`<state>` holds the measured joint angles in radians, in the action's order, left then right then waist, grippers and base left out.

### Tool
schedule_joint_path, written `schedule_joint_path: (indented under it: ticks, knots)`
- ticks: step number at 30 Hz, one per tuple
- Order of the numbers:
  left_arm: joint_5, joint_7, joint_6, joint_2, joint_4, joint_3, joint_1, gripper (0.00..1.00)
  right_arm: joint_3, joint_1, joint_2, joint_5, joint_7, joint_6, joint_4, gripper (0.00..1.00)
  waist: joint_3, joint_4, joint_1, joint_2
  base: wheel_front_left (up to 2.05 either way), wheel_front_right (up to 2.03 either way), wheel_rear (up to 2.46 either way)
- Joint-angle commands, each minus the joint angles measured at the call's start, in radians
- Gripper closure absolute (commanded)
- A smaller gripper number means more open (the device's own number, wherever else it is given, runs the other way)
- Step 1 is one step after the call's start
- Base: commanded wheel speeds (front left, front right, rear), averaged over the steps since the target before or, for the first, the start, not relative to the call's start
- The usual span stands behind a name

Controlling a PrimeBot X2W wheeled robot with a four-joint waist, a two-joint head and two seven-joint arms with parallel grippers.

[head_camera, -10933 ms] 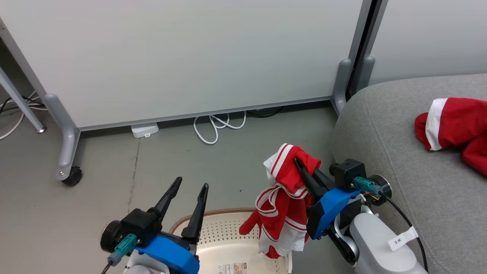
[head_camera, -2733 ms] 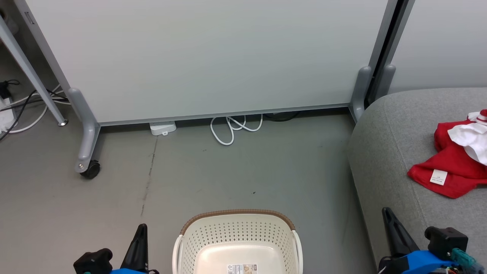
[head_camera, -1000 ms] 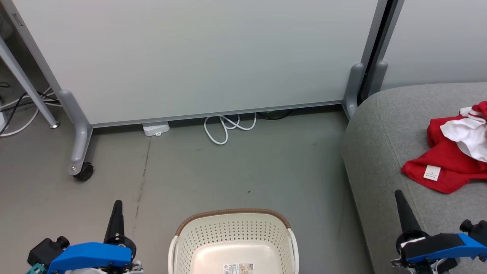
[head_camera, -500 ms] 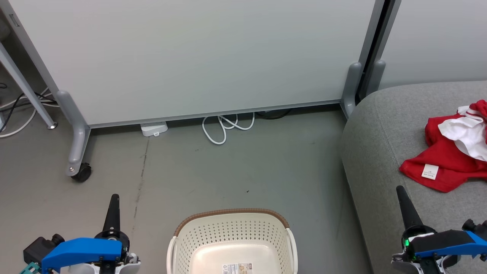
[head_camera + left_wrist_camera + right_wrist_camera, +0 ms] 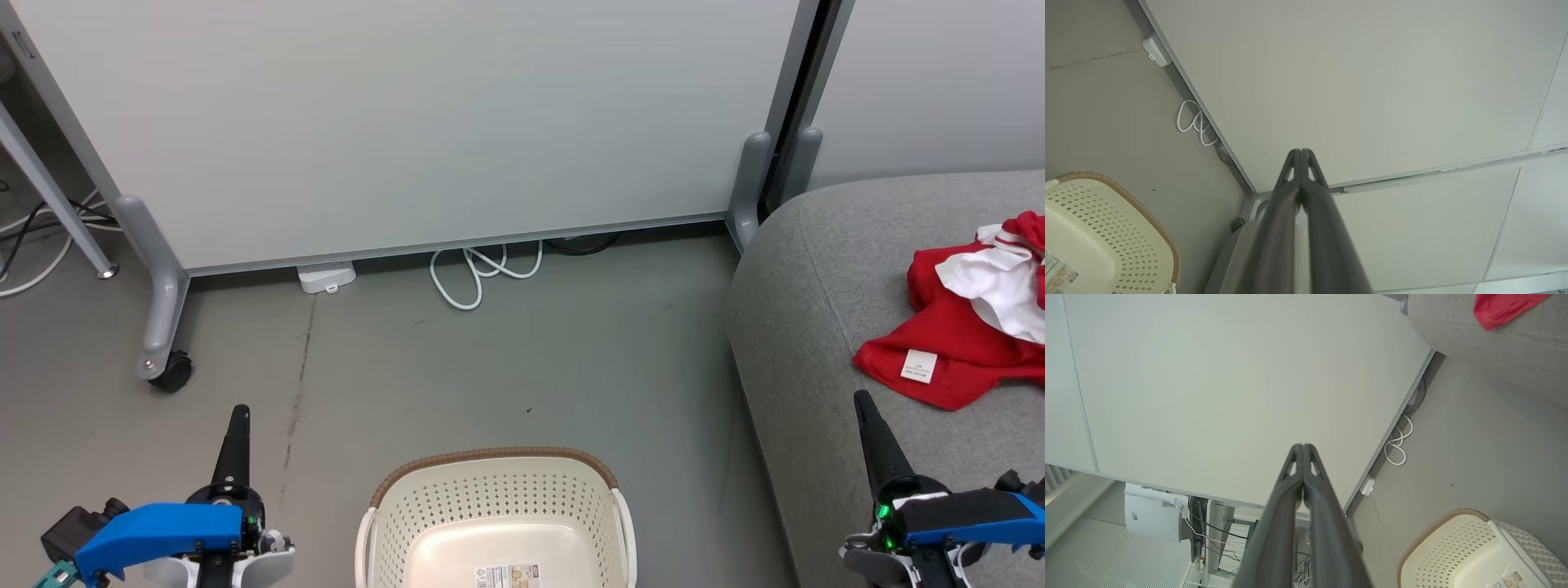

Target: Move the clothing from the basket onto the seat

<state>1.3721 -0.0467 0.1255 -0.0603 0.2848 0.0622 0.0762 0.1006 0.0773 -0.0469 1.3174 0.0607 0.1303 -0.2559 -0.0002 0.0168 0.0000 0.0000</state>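
Observation:
The cream basket (image 5: 494,490) with its brown rim stands on the floor at the bottom centre, with nothing but a label on its bottom; it also shows as the basket (image 5: 1106,228) and the basket (image 5: 1457,555). The red and white clothing (image 5: 971,327) lies in a heap on the grey seat (image 5: 808,327) at the right, and a red corner of the clothing (image 5: 1502,308) shows on the seat (image 5: 1494,351). My left gripper (image 5: 237,412) is shut and holds nothing, left of the basket. My right gripper (image 5: 859,398) is shut and holds nothing, over the seat's front part, near the clothing.
A pale partition panel (image 5: 408,122) on grey wheeled feet (image 5: 159,327) stands behind the basket. A coiled white cable (image 5: 478,273) and a white plug box (image 5: 326,278) lie at its foot. More cables (image 5: 33,245) run at the far left by a table leg.
Over the last second the camera has shifted a little. Both grippers stay shut and low at the sides. Well before that, my right gripper held a red garment, which now lies on the seat.

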Motion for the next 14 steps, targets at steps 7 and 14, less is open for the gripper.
schedule_joint_path:
  ticks: [7, 14]
  knots:
    - [0.062, -0.019, 0.007, 0.001, -0.017, 0.018, 0.023, 1.00, 0.005, 0.024, -0.005, 0.079, 0.017, 0.001, 0.010, 1.00, 0.001, -0.003, 0.0000, 0.0000, 0.00, 0.00, 0.00]
    - [0.110, -0.033, 0.008, 0.003, -0.024, 0.028, 0.029, 1.00, 0.008, 0.026, -0.005, 0.137, 0.027, 0.001, 0.011, 1.00, 0.001, -0.007, 0.0000, 0.0000, 0.00, 0.00, 0.00]
